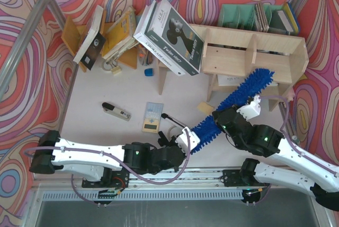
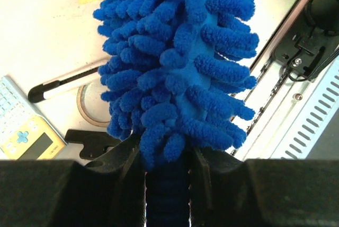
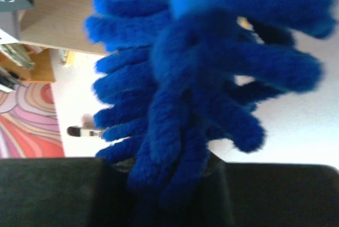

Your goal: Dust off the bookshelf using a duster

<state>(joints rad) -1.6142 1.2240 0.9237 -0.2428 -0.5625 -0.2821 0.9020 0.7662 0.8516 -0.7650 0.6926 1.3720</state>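
The blue duster lies slanted from lower left to upper right. Its fluffy tip reaches the front of the pale plywood bookshelf. My left gripper is shut on the duster's lower end; in the left wrist view the fingers clamp the slim blue stem below the duster's head. My right gripper is shut on the middle of the fluffy head. In the right wrist view the duster's strands fill the gap between the jaws and hide the fingertips. A corner of the shelf shows there too.
A calculator, a box cutter, a tape ring and a small yellow sticky note lie on the white table. An orange-brown rack of leaning books and a big white book stand at the back. A green file holder is behind the shelf.
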